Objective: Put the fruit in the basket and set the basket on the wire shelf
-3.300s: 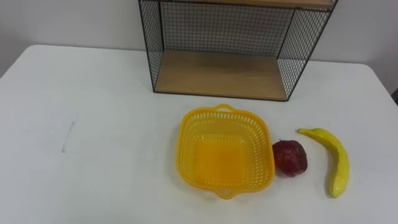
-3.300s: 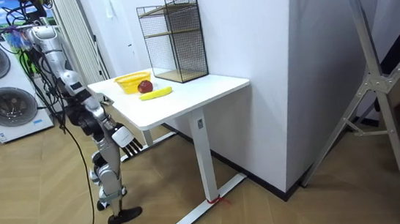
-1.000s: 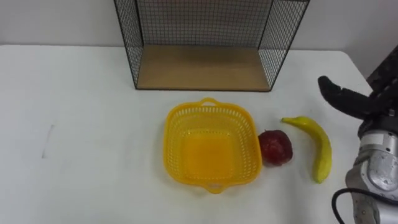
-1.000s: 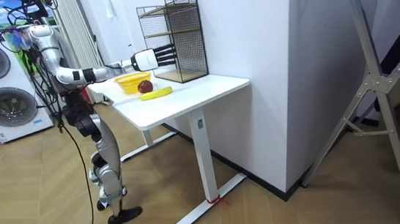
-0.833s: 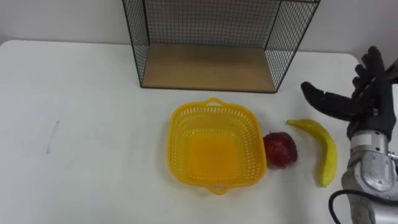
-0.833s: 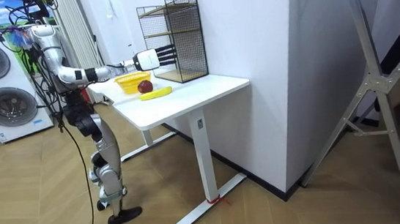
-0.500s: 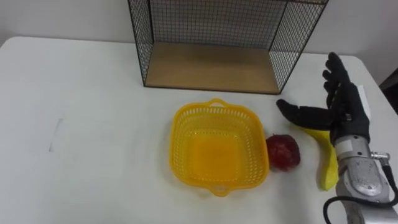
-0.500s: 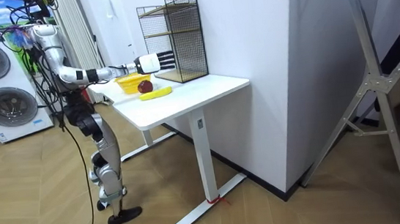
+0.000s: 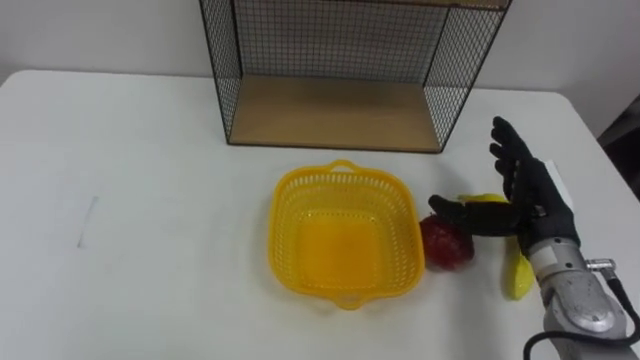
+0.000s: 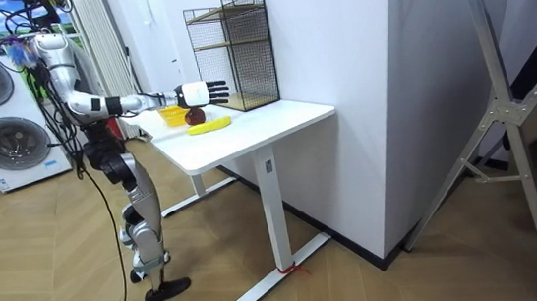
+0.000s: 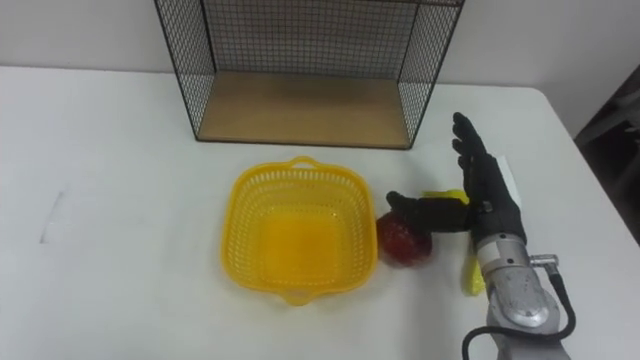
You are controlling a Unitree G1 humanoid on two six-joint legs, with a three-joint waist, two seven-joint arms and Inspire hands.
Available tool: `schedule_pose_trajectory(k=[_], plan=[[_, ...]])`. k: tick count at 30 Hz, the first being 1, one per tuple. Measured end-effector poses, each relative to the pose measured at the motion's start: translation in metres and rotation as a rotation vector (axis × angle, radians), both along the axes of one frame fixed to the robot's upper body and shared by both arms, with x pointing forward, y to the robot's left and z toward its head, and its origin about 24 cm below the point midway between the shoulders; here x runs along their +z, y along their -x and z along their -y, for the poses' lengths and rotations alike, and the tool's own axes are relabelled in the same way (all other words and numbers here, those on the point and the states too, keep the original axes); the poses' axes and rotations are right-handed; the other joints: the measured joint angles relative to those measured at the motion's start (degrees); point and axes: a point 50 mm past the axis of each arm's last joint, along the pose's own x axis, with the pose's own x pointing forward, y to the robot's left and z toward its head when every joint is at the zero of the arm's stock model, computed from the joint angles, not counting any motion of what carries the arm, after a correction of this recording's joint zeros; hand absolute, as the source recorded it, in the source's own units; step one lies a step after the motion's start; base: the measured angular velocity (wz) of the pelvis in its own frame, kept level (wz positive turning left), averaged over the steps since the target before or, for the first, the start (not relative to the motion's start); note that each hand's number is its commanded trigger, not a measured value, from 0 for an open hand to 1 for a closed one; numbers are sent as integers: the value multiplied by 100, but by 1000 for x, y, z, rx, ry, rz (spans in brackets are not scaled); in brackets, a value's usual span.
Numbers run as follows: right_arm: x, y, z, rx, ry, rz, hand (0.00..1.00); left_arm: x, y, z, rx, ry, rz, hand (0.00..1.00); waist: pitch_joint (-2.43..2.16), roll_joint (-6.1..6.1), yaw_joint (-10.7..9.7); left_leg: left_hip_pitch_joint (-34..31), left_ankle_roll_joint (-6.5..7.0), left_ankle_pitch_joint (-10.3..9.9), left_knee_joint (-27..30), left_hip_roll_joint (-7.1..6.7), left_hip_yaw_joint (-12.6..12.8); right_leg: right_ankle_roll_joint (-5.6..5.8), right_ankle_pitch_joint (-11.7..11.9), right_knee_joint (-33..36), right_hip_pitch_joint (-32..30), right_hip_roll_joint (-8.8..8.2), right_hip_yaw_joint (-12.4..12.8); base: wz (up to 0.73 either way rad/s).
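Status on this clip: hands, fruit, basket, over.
Right hand open, over the banana, thumb near the red fruit. Basket empty, fruit beside it on table. Nothing blocking.

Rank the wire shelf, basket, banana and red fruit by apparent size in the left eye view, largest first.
1. wire shelf
2. basket
3. banana or red fruit: unsure, right hand hides the banana's middle.

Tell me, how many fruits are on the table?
2. A red fruit sits beside the yellow basket's right side, and a banana lies further right, partly hidden behind the right hand. The basket holds none.
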Motion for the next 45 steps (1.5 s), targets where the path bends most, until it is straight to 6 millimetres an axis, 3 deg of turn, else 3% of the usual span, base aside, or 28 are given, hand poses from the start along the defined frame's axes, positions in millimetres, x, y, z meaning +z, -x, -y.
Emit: schedule_pose_trajectory(k=[9, 17, 27, 45], plan=[[-8, 11, 2, -10, 2, -35, 0, 1, 0, -2, -3, -6, -1, 0, 31, -51, -31, 24, -1, -1, -23, 2, 16, -1, 1, -3, 4, 6, 16, 0], [-11, 16, 3, -11, 5, -51, 0, 1, 1, -3, -3, -11, -2, 0, 19, -71, -20, 29, -1, -1, -52, 2, 54, 1, 2, -12, -6, 8, 12, 0], [-19, 22, -6, 40, -6, -89, 0, 1, 1, -5, -6, -16, -3, 0, -28, -63, 6, 40, -1, -1, -51, 9, 91, -3, 6, -12, -7, 12, 16, 0], [-26, 23, -23, 149, -56, -120, 0, 0, 2, -2, -24, -6, -12, 0, -23, 9, 21, 17, -2, -1, -45, 26, 34, -8, 27, -12, -15, 12, -2, 1]])
